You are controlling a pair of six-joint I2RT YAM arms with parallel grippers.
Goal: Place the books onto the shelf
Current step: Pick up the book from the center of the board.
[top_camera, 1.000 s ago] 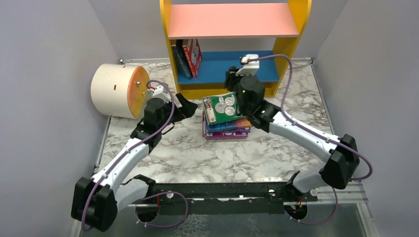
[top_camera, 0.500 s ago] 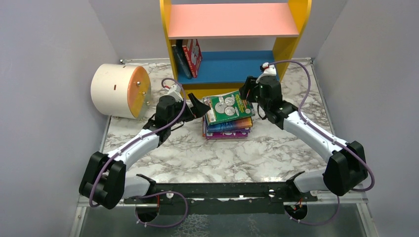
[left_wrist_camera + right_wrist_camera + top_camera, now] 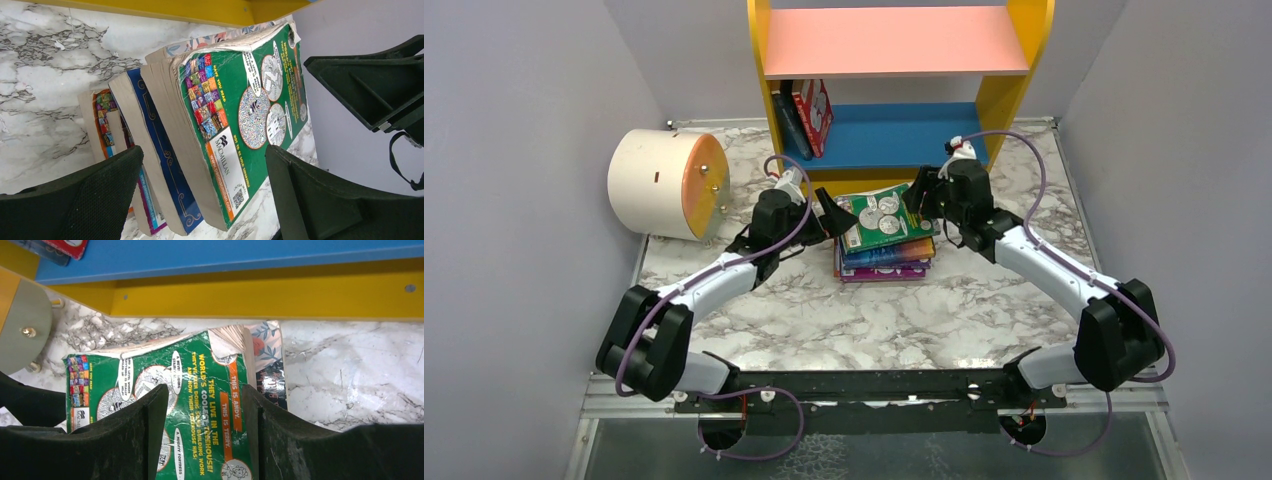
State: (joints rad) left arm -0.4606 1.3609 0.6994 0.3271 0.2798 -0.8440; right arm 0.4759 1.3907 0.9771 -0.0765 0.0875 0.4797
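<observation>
Paperbacks (image 3: 884,262) lie stacked on the marble-veined table (image 3: 894,320), just in front of the shelf (image 3: 1027,60), whose yellow side panels carry a pink upper board and a blue lower one. Topmost is a green book (image 3: 886,217), glossy, printed with white cartoon circles and yellow lettering. One corner is creased and its page edges are yellowed. It sits askew, right edge raised. Beneath it show a dark blue cover with gold scrollwork, then purple and orange ones. At the left end of the blue board stand two leaning books (image 3: 807,117), one dark and one red.

The left pincer (image 3: 839,214) gapes wide at the stack's left side and grips nothing; the page edges show between its matte black fingers. The right pincer (image 3: 919,205) hangs over the green book's right part, its fingers partly apart, the cover showing in the gap and nothing clasped.

A second ago the left arm was back by the cream cylinder (image 3: 659,180) with the orange end; it has since reached in to the stack. The right wrist, then covering the green book's right half, has drawn off to that edge, and the book lies as it did.
</observation>
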